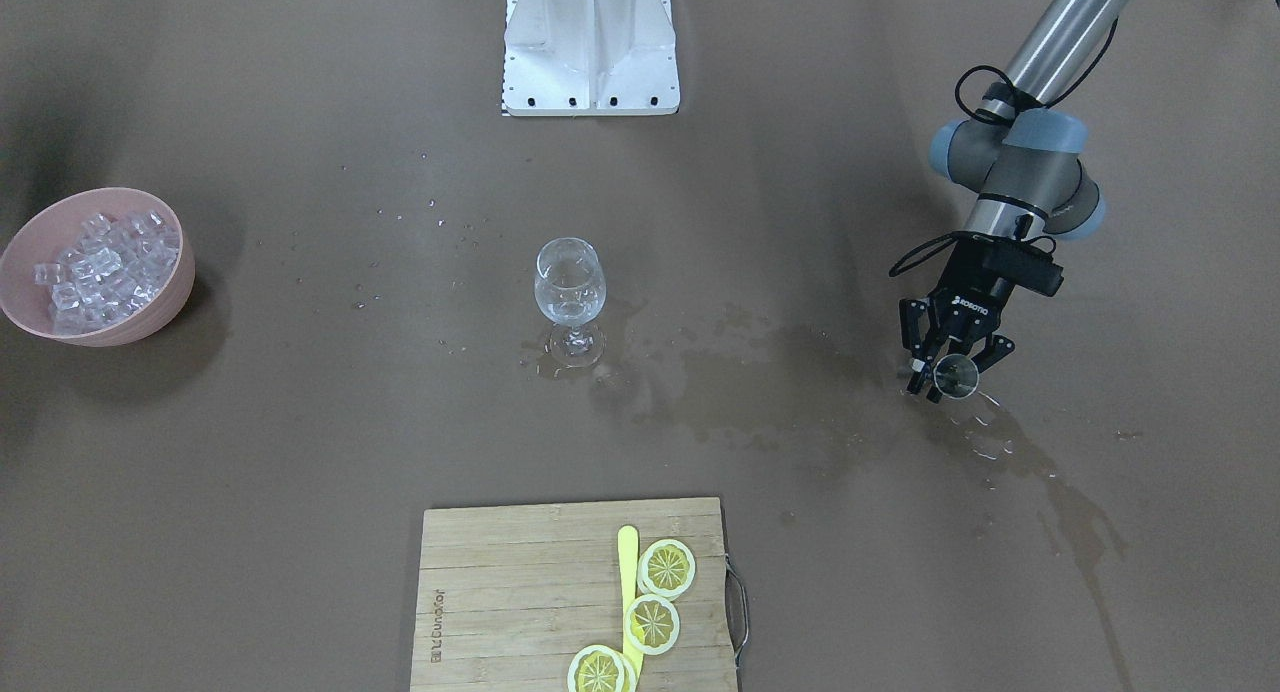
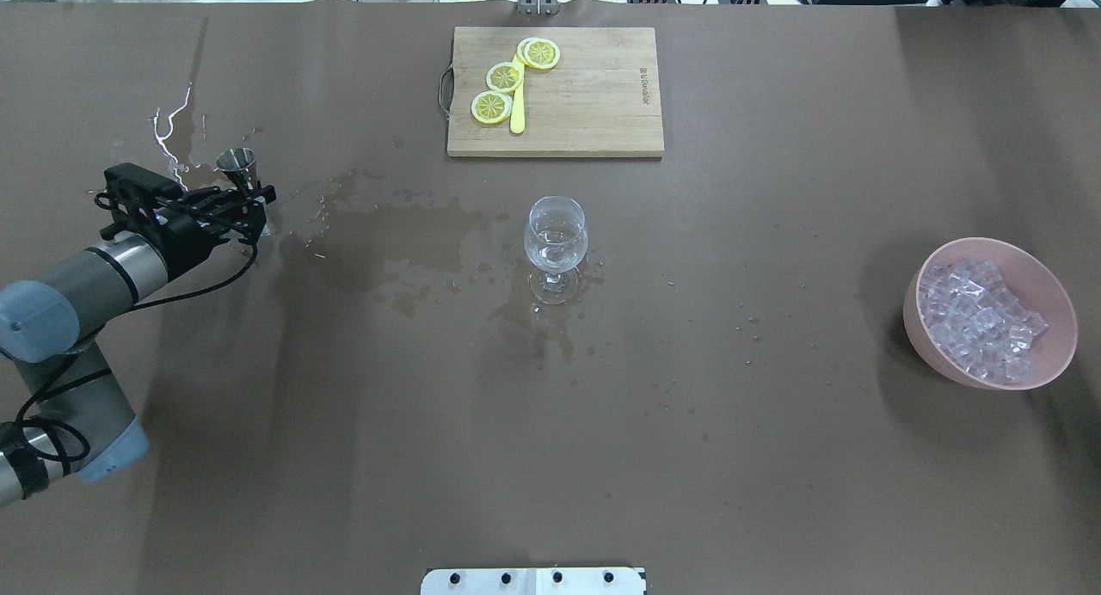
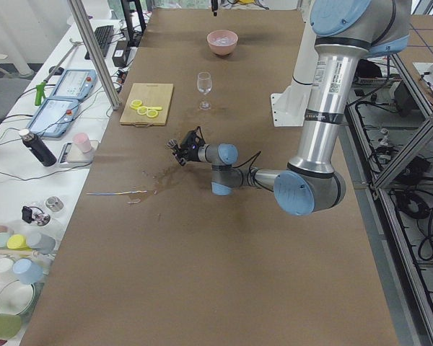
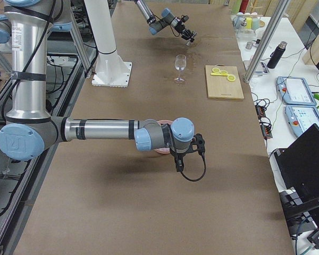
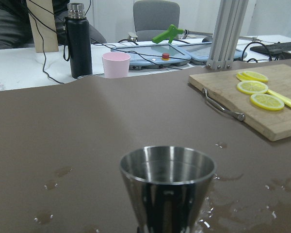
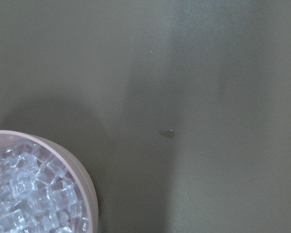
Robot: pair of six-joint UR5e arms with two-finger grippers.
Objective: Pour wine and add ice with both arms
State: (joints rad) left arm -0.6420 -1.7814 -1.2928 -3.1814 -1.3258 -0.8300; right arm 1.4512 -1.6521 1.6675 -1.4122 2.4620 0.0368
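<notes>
Many clear, glassy ice cubes (image 2: 976,320) in a pink bowl (image 2: 1051,354)

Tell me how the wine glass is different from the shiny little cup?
The wine glass is see-through, with a round bowl on a thin stem; the jigger is shiny metal and cone-shaped. The wine glass stands alone mid-table; the jigger stands within the left gripper. Both stand upright amid spilled liquid.

You have soft, even overhead light on the matte worktop (image 2: 774,492), blurred shadows beside the pink bowl (image 1: 175,292), white glare on the spilled liquid (image 2: 168,135) at the far left, and a dimmer, greenish right wrist view.
</notes>
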